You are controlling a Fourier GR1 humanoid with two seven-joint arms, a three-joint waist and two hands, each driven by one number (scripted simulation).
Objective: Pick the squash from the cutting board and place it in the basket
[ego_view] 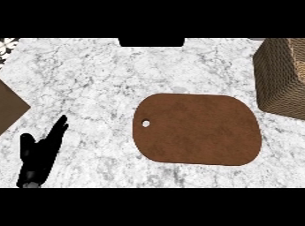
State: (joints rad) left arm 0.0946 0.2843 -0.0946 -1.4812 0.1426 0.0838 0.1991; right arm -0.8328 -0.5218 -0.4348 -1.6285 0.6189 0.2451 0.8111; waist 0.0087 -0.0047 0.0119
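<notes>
A: Nearest you, lower left: black left hand [40,152], fingers straight, holding nothing, over the white marble counter [89,79].

B: Board?

A: Brown rounded wooden cutting board [197,130] at centre, one hole on its left edge. You won't spot the squash. Woven wicker basket [288,79] far right.

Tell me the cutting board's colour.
Reddish brown cutting board, seen in the head view.
</notes>
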